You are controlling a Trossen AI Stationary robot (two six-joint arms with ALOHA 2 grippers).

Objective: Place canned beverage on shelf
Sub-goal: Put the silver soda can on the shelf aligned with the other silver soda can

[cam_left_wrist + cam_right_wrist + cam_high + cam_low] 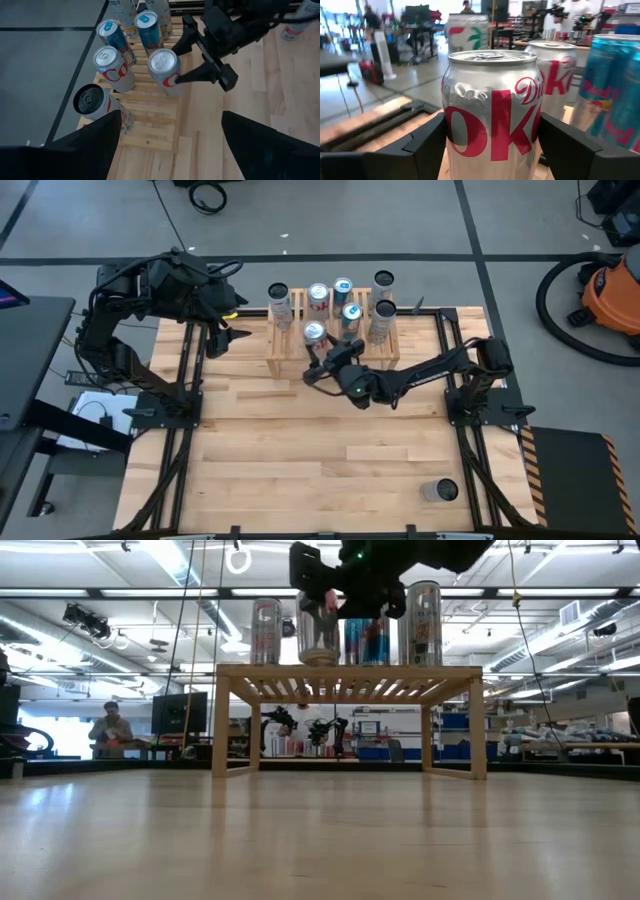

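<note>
So the silver Diet Coke can with red lettering (314,333) is held upright just above the light natural-wood slatted shelf (283,366), near the shelf's front edge, just left of centre in the overhead frame. Its long axis is straight up and down.

The right gripper (322,352) is right at it. In the overhead shot the can sits just above and slightly left of the gripper tip, so the arm is reaching in from the lower right of the frame. In the right wrist view the can fills the middle of the frame with one dark finger (415,150) on each side. The jaws are spread about as wide as the can, bracketing it, and they're still squeezing it.

Looks to me like the can isn't placed yet, so the next thing would be carrying it a little further back and setting it down, without clipping the other cans. There's another silver Diet Coke can (560,75) and a blue Red Bull can (615,90) right behind it, so little room to push forward.

The right arm is stretched out long and low across the table. The left gripper (222,332) is parked at the upper left, just off the shelf's left end, jaws spread and empty.
</note>
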